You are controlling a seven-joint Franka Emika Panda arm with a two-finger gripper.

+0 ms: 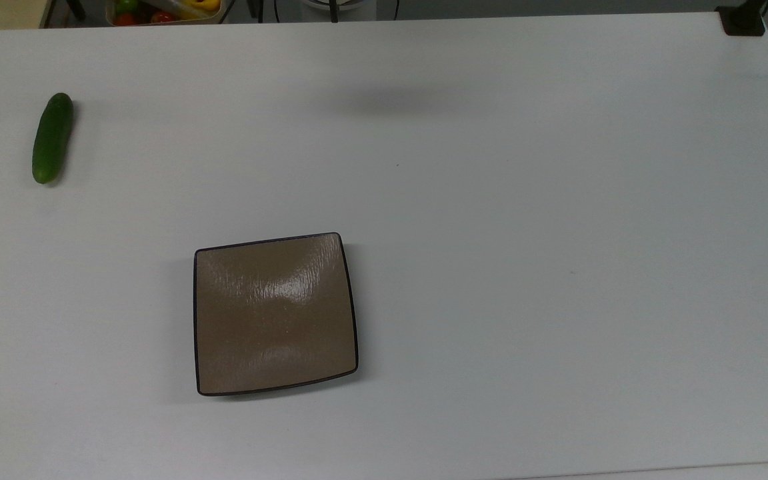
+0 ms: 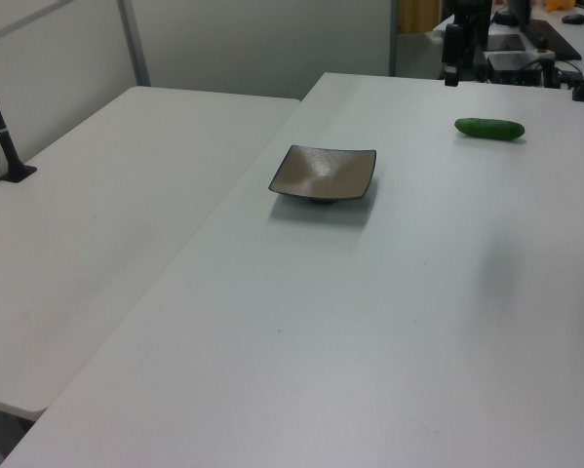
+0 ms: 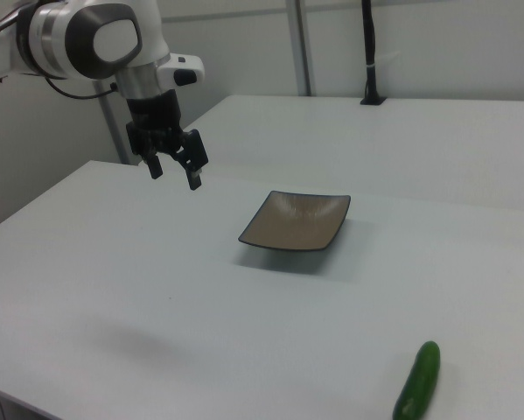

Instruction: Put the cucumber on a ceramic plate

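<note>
So nothing's been picked up yet. The cucumber is lying on the white bench way off toward the top view's left, well apart from the ceramic plate, which sits bare. In the right view the gripper hangs high above the bench with its fingers spread and nothing between them, well apart from the cucumber. Looks like the reach step to me: next it needs to travel over, line the fingers up across the cucumber's narrow width, and drop down.
</note>
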